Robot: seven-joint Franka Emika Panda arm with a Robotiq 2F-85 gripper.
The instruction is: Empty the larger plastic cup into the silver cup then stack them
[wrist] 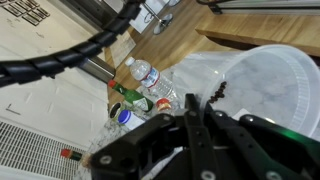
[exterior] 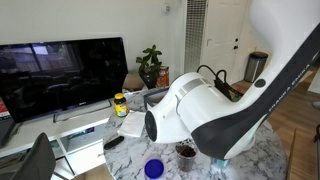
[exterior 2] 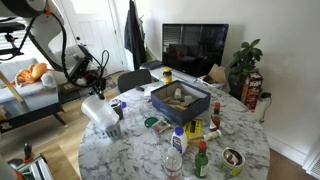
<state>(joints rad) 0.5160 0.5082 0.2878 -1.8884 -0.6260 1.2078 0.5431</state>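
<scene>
In an exterior view my gripper (exterior 2: 98, 96) hangs over the left edge of the marble table and holds the larger plastic cup (exterior 2: 97, 113), pale and tipped steeply on its side. A grey shape right under its mouth looks like the silver cup (exterior 2: 114, 129), mostly hidden. In the wrist view the dark fingers (wrist: 196, 120) are shut on the rim of the pale translucent cup (wrist: 268, 90), and several small dark bits (wrist: 214, 96) lie at its rim. The silver cup does not show in the wrist view.
A small vivid blue cup (exterior 2: 118, 103) (exterior: 153, 168) and a dark cup with brownish contents (exterior: 186, 152) stand close by. A dark box (exterior 2: 181, 100), a water bottle (exterior 2: 173, 150) (wrist: 150, 78), sauce bottles (exterior 2: 203, 158) and a tin (exterior 2: 233, 158) crowd the table. My arm (exterior: 200, 110) blocks much of one exterior view.
</scene>
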